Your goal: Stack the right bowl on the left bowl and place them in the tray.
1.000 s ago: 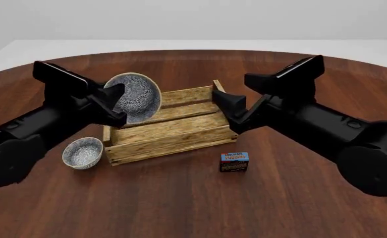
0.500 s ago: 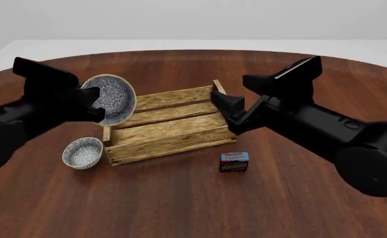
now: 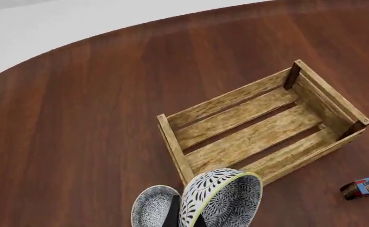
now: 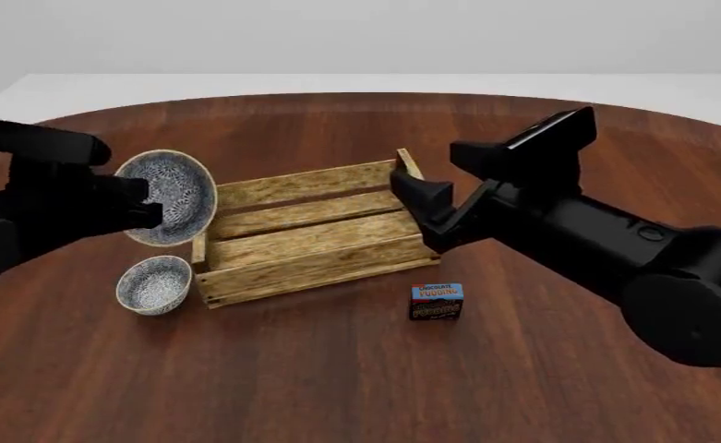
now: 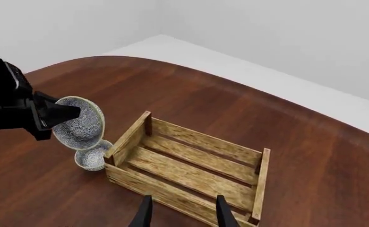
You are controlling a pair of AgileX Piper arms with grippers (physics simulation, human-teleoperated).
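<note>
The left gripper (image 4: 150, 205) pinches the rim of a larger patterned bowl (image 4: 169, 197), tipped on edge in the air just left of the wooden slat tray (image 4: 312, 238) — its blue-white inside faces the camera. Below it, on the dark wood-grain table (image 4: 335, 369), a smaller patterned bowl (image 4: 154, 284) sits upright beside the tray's near-left corner. The right gripper (image 5: 182, 213) hovers with its black fingers spread and empty over the tray's right end. A small blue-and-brown chocolate pudding box (image 4: 437, 302) stands near the tray's near-right corner.
</note>
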